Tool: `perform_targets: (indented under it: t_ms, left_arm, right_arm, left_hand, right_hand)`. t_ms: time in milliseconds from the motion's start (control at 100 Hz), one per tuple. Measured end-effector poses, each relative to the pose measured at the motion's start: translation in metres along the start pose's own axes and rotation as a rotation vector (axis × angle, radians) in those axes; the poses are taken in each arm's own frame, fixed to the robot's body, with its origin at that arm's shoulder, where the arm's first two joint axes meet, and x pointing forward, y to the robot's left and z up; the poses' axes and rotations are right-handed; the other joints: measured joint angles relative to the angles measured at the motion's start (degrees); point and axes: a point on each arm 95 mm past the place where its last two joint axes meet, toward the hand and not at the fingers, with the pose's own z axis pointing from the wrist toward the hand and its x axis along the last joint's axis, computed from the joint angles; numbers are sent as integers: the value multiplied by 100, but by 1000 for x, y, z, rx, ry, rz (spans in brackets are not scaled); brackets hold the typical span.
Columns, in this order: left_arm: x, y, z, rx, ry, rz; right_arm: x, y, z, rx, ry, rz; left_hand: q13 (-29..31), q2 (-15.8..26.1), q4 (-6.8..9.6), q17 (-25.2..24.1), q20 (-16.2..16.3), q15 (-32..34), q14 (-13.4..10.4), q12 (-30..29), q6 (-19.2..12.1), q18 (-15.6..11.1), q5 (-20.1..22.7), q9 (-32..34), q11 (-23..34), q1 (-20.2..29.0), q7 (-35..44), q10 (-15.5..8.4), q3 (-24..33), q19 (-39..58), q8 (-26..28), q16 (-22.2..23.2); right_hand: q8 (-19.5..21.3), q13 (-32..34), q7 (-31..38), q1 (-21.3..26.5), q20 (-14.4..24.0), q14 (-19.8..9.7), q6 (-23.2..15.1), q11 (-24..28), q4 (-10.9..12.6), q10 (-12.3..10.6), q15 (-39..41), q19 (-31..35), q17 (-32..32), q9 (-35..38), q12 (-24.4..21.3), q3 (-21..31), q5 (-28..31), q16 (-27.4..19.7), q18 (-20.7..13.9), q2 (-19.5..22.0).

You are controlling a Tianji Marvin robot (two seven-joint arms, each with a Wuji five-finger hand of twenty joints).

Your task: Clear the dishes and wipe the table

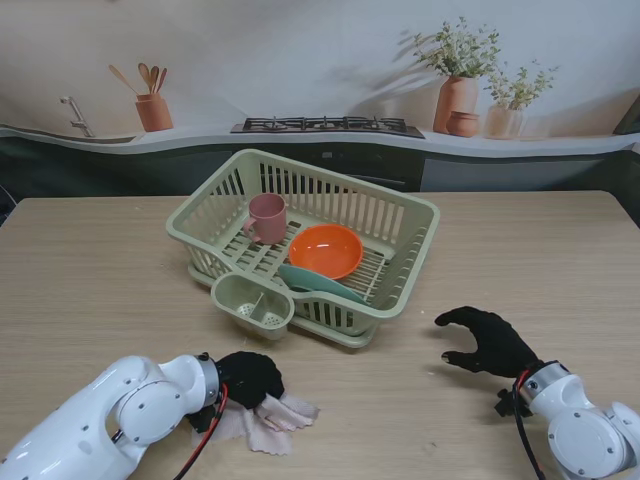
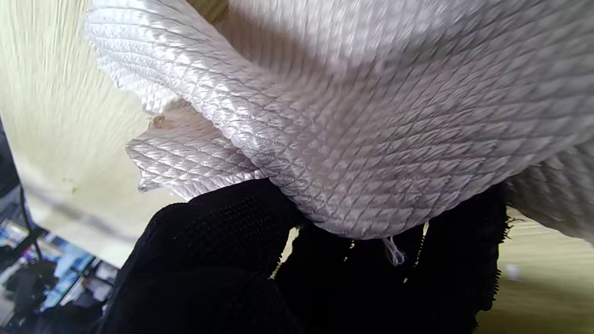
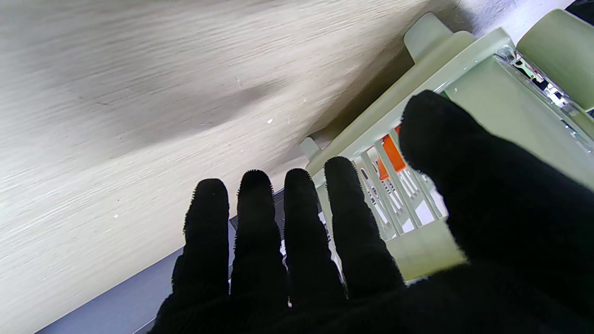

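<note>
On the near left of the counter (image 1: 90, 260), the left hand (image 1: 246, 378) presses down on a crumpled pale cloth (image 1: 268, 418), its black-gloved fingers (image 2: 222, 232) curled over the bunched weave so the fabric is pinned between palm and wood. The left wrist view shows the quilted cloth bulging past the glove. The right hand (image 1: 487, 341) hovers over bare wood to the right of the rack, fingers apart and holding nothing.

The dishes look cleared: the pink cup (image 1: 267, 218), the orange bowl (image 1: 325, 250) and a teal plate (image 1: 318, 283) beneath it all sit inside the green dish rack (image 1: 405, 215) at the middle of the counter. So the step in hand is, by my judgement, the wiping.

To do it well, the left hand should keep even downward pressure and drag the cloth flat rather than in a ball, so more fabric meets the wood. Sweeps ought to overlap and run from the near edge toward the rack, stopping short of the small cutlery cup (image 1: 252, 303) on its front corner. The loose corner trailing to the right could fold under; a slower stroke would keep it spread. The right hand should stay out of the path.
</note>
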Motion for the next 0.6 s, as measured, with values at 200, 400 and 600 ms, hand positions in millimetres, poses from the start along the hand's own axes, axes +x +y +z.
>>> perform_targets:
  t_ms: [200, 400, 600]
  left_arm:
    - [-8, 11, -16, 56, -46, 20]
    - [-4, 9, -7, 41, -36, -25]
    - [12, -3, 17, 6, 17, -130]
  right_arm:
    - [1, -2, 1, 12, 1, 1]
    - [2, -4, 1, 17, 1, 1]
    - [2, -3, 1, 14, 2, 2]
  left_hand:
    - [-1, 0, 0, -1, -1, -1, 0, -1, -58, 0, 19, 0, -2, 0, 158, -6, 0, -1, 49, -20]
    - [53, -38, 5, -1, -1, 183, 17, 16, 15, 4, 62, 22, 326, 3, 315, 141, 94, -1, 114, 70]
    - [-74, 60, 8, -122, -1, 299, 38, 18, 139, 17, -148, -118, 253, 16, -121, 141, 16, 0, -197, 73]
  right_hand:
    - [0, 0, 0, 0, 0, 0, 0, 0, 0, 0, 0, 0, 0, 0, 0, 0, 0, 0, 0, 0]
    - [0, 0, 0, 0, 0, 0, 0, 0, 0, 0, 0, 0, 0, 0, 0, 0, 0, 0, 0, 0]
    - [0, 0, 0, 0, 0, 0, 0, 0, 0, 0, 0, 0, 0, 0, 0, 0, 0, 0, 0, 0]
